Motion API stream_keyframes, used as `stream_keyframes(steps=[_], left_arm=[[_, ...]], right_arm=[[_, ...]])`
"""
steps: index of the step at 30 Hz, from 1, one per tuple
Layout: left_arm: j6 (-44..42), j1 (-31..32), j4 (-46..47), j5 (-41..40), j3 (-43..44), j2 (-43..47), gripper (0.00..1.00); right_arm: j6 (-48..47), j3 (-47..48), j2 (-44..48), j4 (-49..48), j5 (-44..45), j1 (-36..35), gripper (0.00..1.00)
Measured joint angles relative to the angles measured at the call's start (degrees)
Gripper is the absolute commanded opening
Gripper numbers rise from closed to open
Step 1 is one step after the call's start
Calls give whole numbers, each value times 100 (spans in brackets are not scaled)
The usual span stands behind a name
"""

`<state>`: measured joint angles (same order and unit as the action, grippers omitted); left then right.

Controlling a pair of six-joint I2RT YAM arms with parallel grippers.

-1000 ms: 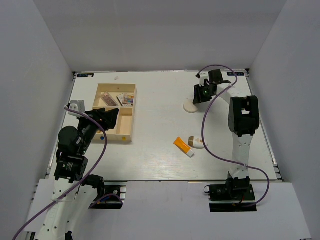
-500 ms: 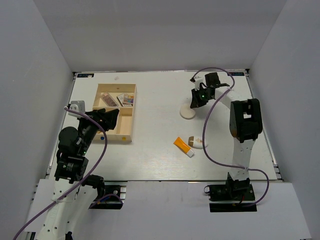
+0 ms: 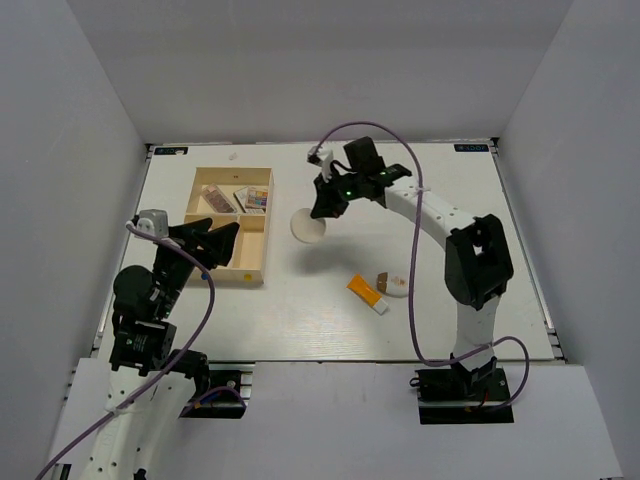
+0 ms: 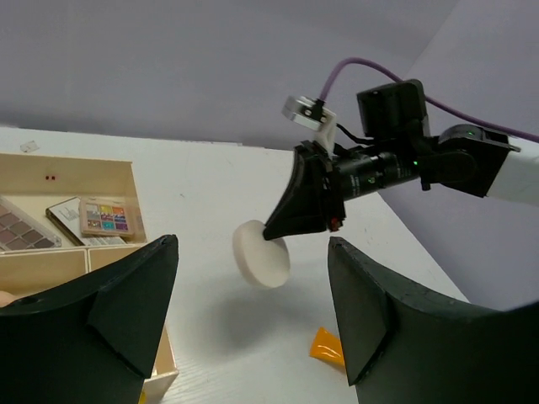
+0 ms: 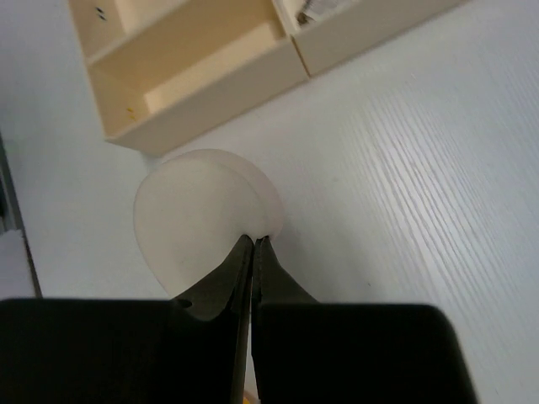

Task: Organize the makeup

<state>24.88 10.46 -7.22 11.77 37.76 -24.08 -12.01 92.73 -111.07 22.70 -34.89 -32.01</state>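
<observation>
My right gripper (image 3: 320, 208) is shut on the rim of the round white disc (image 3: 308, 227) and holds it above the table, right of the wooden box (image 3: 262, 226). The disc also shows in the right wrist view (image 5: 202, 219) and the left wrist view (image 4: 261, 254). Eyeshadow palettes (image 3: 252, 199) lie in the box's back compartments. The orange tube with white cap (image 3: 366, 293) and a white bottle with a brown cap lie on the table near the middle. My left gripper (image 3: 222, 240) is open and empty over the box's near compartment.
The wooden box has several compartments; its near ones show in the right wrist view (image 5: 210, 71). White walls close the table on three sides.
My right arm has swung left with the white disc, lifting it from the right part of the table to beside the box. The left gripper has shifted slightly.
</observation>
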Motion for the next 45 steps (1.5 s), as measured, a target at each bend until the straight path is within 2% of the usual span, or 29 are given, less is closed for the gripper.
stream_keyframes(steps=[6, 12, 20, 29, 31, 32, 38, 41, 45], left_arm=[[-66, -22, 334, 293, -186, 334, 81], [-131, -22, 693, 627, -289, 531, 81], [-177, -22, 1084, 951, -450, 752, 81], [-195, -90, 1200, 1060, -455, 745, 81], [-195, -116, 1200, 1062, -455, 741, 81], [-195, -133, 1198, 1071, -455, 741, 81], [-192, -177, 1200, 1088, -461, 739, 81], [-192, -177, 1200, 1117, -461, 739, 81], [-192, -221, 1202, 1128, -461, 717, 81]], right_arm=[[396, 1139, -649, -262, -136, -822, 0], [1021, 2573, -1757, -691, -129, -1410, 0], [1314, 3377, -2730, -933, -90, -1751, 0], [1329, 4306, -3362, -1307, 59, -1965, 0], [1311, 4450, -3477, -1388, 186, -2000, 6], [1309, 4511, -3541, -1419, 258, -2017, 18], [1292, 4833, -3963, -1558, 780, -2103, 57], [1226, 4854, -4072, -1545, 938, -2105, 63], [1128, 4854, -4081, -1512, 1043, -2100, 62]])
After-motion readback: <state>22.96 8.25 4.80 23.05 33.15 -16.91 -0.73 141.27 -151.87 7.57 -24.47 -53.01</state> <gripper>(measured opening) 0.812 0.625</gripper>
